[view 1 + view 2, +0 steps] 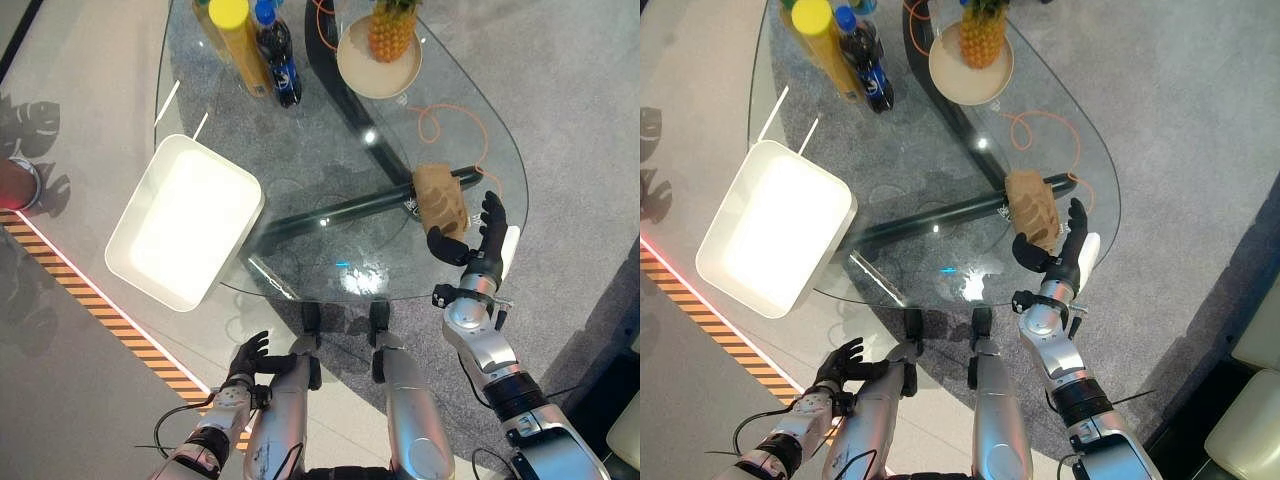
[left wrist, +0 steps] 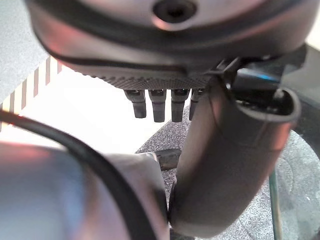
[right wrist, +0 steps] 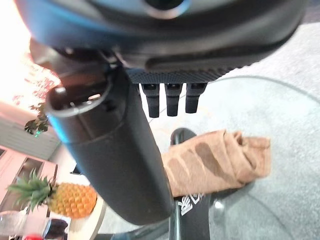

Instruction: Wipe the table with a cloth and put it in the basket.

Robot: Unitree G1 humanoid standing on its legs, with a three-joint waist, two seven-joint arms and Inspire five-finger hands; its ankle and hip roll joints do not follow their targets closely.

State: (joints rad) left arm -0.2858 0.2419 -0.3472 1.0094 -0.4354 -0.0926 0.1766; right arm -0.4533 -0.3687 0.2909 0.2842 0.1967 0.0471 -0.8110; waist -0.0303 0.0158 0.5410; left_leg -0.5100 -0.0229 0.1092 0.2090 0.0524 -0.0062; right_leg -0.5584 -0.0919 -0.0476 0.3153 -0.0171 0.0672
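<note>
Early stage: right hand (image 1: 478,238) with fingers spread hovers just beside the tan cloth (image 1: 440,198) lying bunched on the glass table (image 1: 300,170), not grasped, so wiping and dropping it in the white basket (image 1: 185,220) remain; left hand (image 1: 247,355) relaxed, low.

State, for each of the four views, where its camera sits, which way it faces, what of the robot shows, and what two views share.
Left eye view: head, looking down on the glass table; both arms show.
Right eye view: head, same scene; white basket.
Left wrist view: along the left hand, low before the table.
Right wrist view: along the right hand.
Shared: brown cloth, pineapple.
</note>
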